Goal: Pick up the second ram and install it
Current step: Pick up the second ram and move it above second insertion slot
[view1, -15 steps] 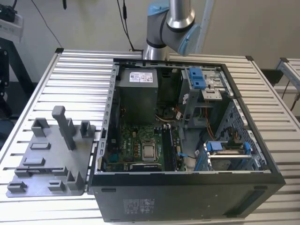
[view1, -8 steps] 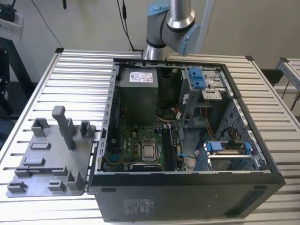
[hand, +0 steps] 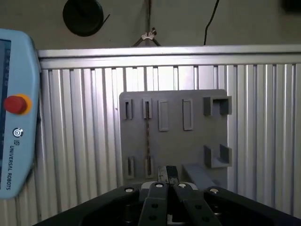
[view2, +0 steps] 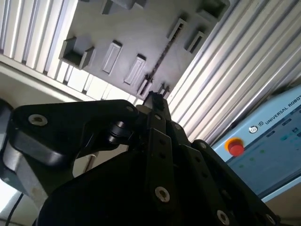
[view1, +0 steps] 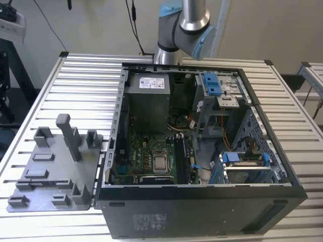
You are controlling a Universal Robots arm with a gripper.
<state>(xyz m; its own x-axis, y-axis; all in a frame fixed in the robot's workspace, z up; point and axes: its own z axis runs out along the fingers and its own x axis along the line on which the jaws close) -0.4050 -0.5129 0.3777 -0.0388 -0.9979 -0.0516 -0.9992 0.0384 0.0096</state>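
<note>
- In both wrist views I see the gripper hanging over the grey tray, pointed down at it
- Its fingers are drawn together, tip against tip as far as I can make out, and have hold of nothing
- The second ram stands on its long edge in the tray, a thin dark strip running between two slot holders
- In the first wrist view the fingertips sit close beside one end of that strip, to one side of its line; I see no contact with it
- In the exterior view the tray lies on the ribbed metal counter, just beside the open computer case, on the exterior view's left of it
- The case lies on its side with the board, the power supply and the blue drive clips open to view
- The arm rises behind the case at the far edge of the counter
- A teach pendant with a red button lies next to the counter
</note>
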